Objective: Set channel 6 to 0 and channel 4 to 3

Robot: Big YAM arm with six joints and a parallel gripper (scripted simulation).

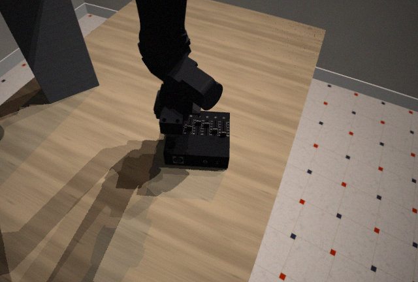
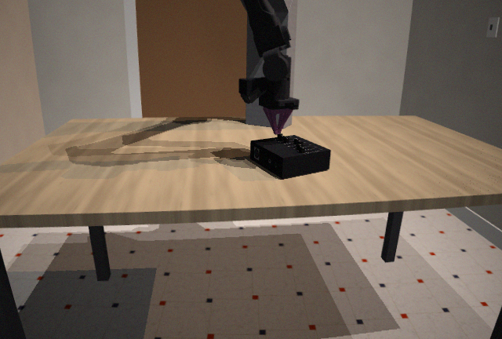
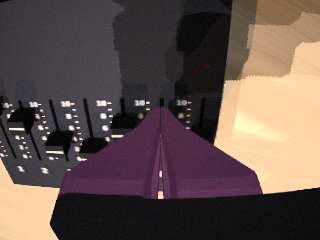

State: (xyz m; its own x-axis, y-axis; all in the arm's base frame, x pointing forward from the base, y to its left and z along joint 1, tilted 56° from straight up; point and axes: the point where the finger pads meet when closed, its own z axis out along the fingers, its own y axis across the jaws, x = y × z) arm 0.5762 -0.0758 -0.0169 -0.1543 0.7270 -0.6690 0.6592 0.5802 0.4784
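The black lighting desk stands on the table. My gripper is shut, its purple fingertips low over the channel 5 slot near its upper end in the wrist view. The channel 5 cap is hidden behind the fingers there. The channel 3 cap is in the lower half of its slot, its line covered by a finger, so its exact level cannot be read. The channel 4 cap is just left of the fingers. The channel 2 cap is low; the channel 1 cap is higher.
The slot right of the fingers shows a dark cap partly visible just above the finger. The channel 1 cap is at the left image edge, high. A grey column stands on the wooden table behind the arm. Shadows fall beside the desk.
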